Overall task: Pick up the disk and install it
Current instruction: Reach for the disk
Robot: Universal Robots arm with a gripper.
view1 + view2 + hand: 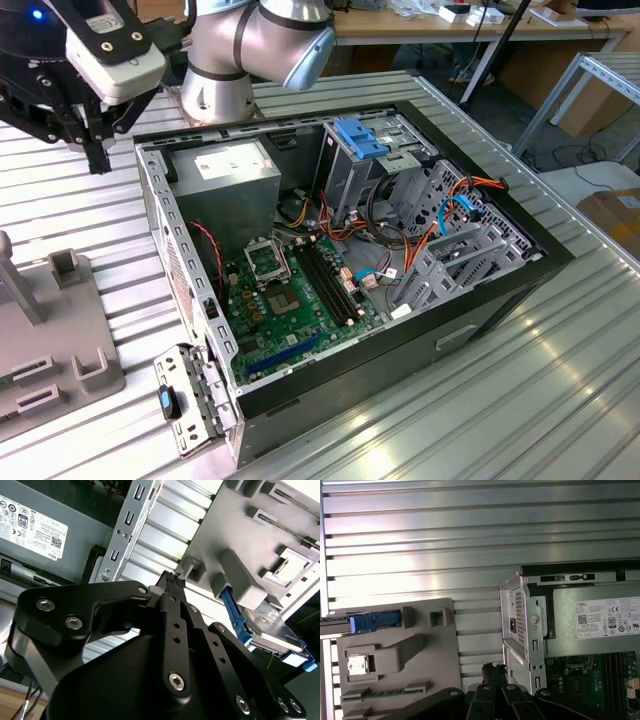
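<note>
Closed fingers [176, 611] hover well apart from the disk [271, 624].

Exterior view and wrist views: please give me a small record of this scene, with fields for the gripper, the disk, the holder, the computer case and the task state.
gripper: shut, holds nothing, over the gap between holder and computer case
disk: sits in the holder, apart from the gripper
holder: grey, on the table beside the computer case
computer case: open, board visible
task state: disk not yet picked up
</note>
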